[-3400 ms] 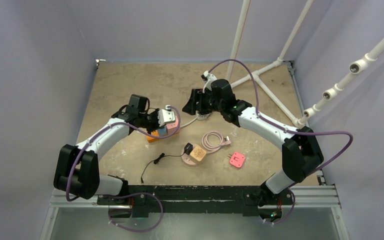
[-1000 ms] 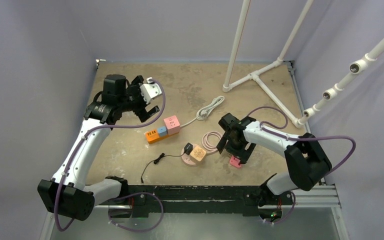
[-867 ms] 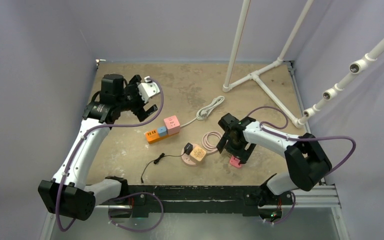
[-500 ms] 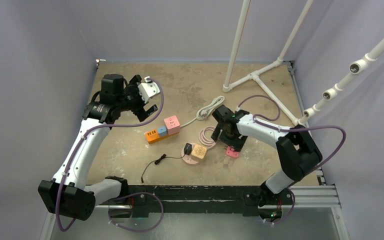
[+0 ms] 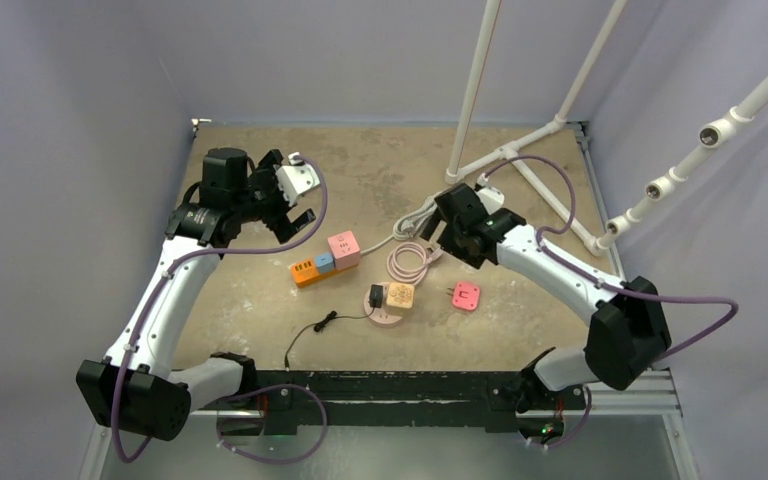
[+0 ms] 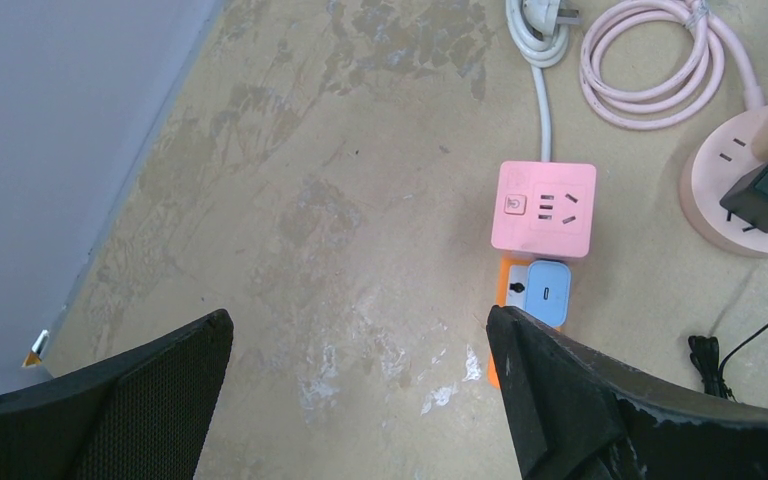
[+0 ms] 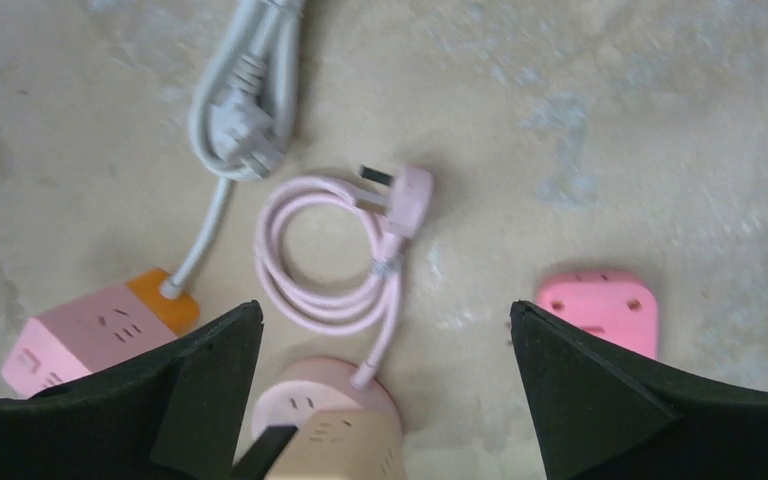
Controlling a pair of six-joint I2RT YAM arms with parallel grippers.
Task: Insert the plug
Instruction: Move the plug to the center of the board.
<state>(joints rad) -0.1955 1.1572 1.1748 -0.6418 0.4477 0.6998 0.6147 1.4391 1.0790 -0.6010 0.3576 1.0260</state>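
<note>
Reach is deciding this one. From the top camera, my right gripper is hanging wide open and empty just beside the pink cable coil. My left gripper, also spread wide and empty, is hovering over the far left of the table, on the other side of the pink socket cube from that coil. So my right arm is the nearer one to the pink plug, which is small but visible from up here.

Through my left wrist camera, the pink socket cube is lying face up, ahead and to the right of my spread fingers. A blue block is touching its near side, on an orange strip. The pink cable coil is showing at the top right, but the pink plug is not appearing in this frame.

Through my right wrist camera, the pink plug is lying flat on the table just ahead of my open fingers. Its prongs are pointing left, so its long axis is running nearly along the line my fingers close on. I am judging that a wrist turn will be needed to pinch its sides. One finger is partly hiding the round pink base, and blur is softening the flat pink adapter.
</note>
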